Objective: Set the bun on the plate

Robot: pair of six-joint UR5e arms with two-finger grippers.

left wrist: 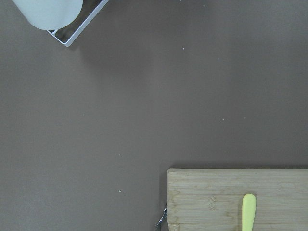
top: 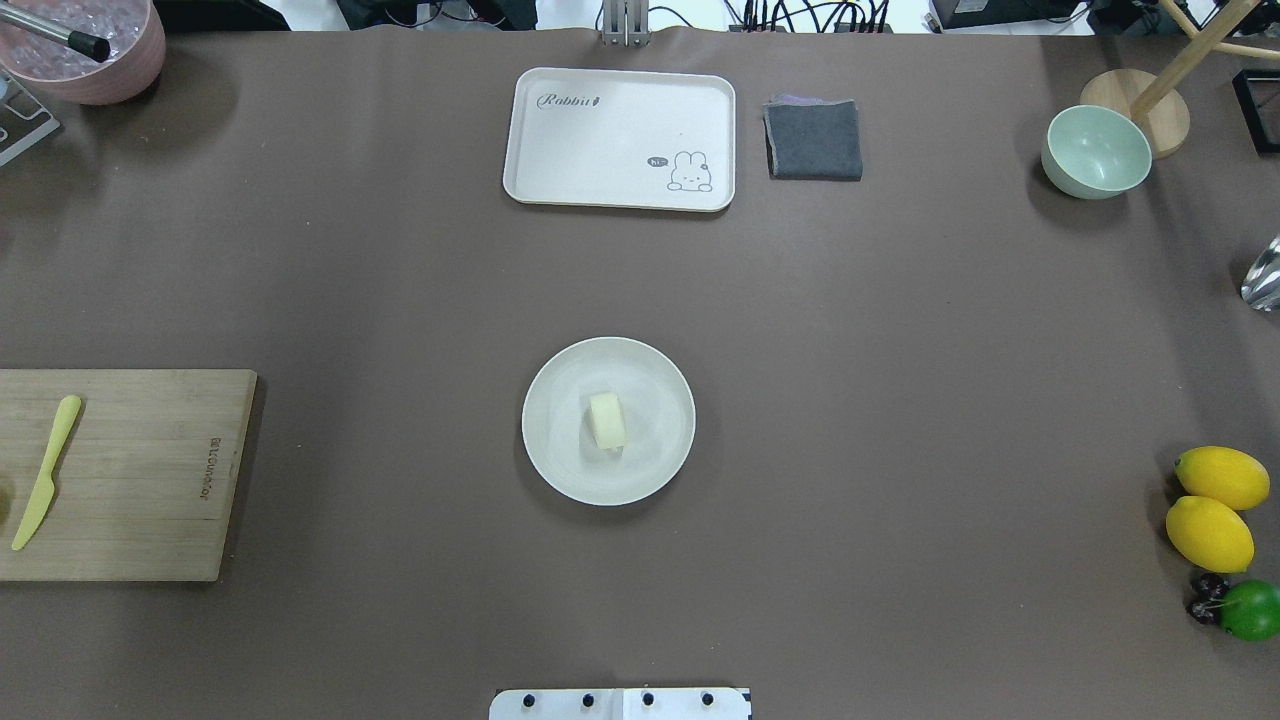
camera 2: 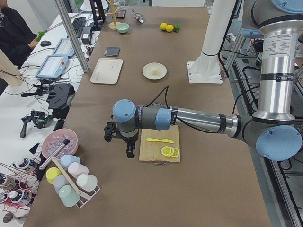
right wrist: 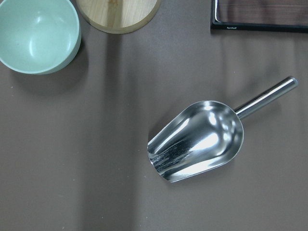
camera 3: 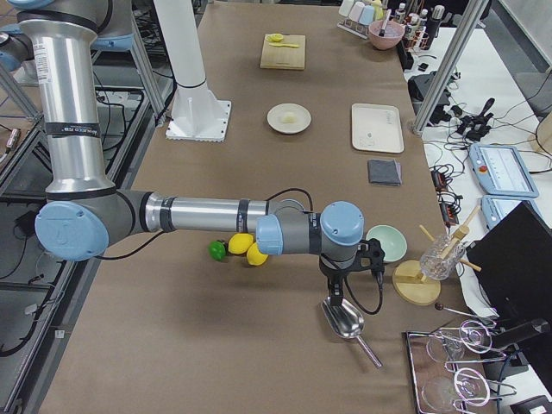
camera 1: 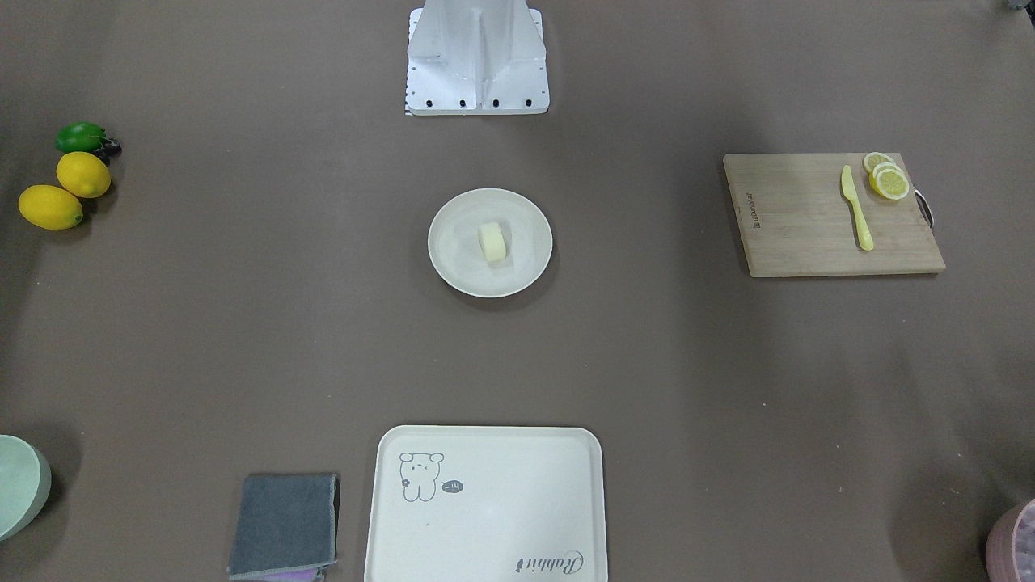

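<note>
Bun (top: 607, 420) lies near the centre of the plate (top: 558, 470). Placement looks done, so best to leave it alone: a smooth, pale cylinder on a shallow round plate could roll. Left gripper (camera 2: 129, 150) hangs beside the wooden board (camera 2: 156, 152), right gripper (camera 3: 333, 286) over a steel scoop (camera 3: 346, 320) — both empty; whether open or closed: cannot tell.

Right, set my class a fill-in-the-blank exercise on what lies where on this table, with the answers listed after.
1. The bun lies on the round off-white ______.
2. The yellow knife lies on the wooden ______, near the lemon slices.
3. The grey cloth lies beside the cream ______ with the rabbit drawing.
4. The right wrist camera looks down on a metal ______ near the pale green bowl.
Missing words: plate, cutting board, tray, scoop.
</note>
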